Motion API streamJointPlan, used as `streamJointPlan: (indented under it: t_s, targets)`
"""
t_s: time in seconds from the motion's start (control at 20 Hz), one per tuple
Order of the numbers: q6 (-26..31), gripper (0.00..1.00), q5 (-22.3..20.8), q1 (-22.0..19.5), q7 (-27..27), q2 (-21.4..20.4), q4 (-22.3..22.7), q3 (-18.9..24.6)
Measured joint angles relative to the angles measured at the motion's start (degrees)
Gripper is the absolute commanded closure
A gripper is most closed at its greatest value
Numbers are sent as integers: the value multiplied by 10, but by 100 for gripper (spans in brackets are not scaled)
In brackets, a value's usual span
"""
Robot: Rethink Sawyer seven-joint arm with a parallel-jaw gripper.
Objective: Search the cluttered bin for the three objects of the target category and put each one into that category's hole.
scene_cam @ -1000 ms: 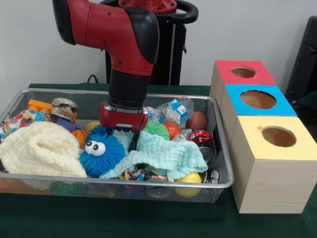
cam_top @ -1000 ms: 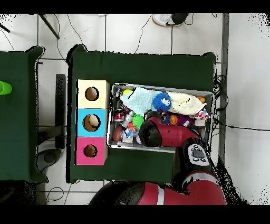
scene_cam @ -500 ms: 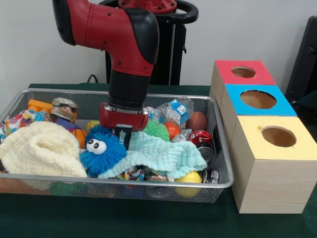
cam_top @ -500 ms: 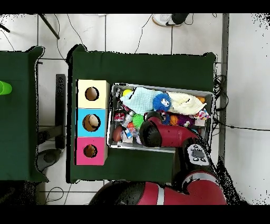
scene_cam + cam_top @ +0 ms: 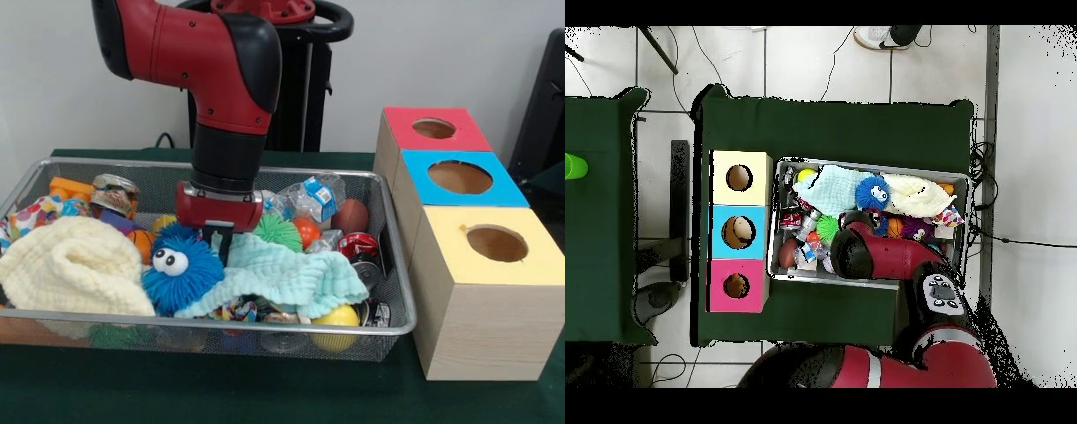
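A green-covered table (image 5: 265, 397) stands before a pale wall, carrying a wire mesh bin (image 5: 393, 265) crammed with clutter and, just beside it, three wooden boxes in a row with round holes in their tops: red (image 5: 433, 129), blue (image 5: 459, 177) and yellow (image 5: 496, 243). The red and black arm (image 5: 221, 97) comes down into the middle of the bin, and its gripper (image 5: 222, 240) sits low among the things, between a blue fuzzy toy with googly eyes (image 5: 180, 274) and a pale mint cloth (image 5: 291, 276); how far the claw is parted, or whether it has hold of anything, I cannot tell. A cream knitted cloth (image 5: 71, 265) fills one end of the bin. Near the cloth lie a green spiky ball (image 5: 281, 231), a crumpled water bottle (image 5: 311, 198), a brown ball (image 5: 351, 215) and a yellow ball (image 5: 337, 320). The overhead view shows the arm covering the bin's (image 5: 955, 180) middle.
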Motion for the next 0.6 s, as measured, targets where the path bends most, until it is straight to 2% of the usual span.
streamJointPlan:
  t_s: [0.3, 0.35, 0.45, 0.55, 0.6]
  targets:
    - [28, 100, 1, -24, 0, -25, 18, 23]
    - [66, 100, 6, -41, 0, -48, 30, 38]
    - [105, 100, 12, -52, 0, -66, 35, 47]
    - [191, 100, 23, -66, 0, -98, 37, 57]
    - [215, 100, 27, -70, 0, -106, 37, 59]
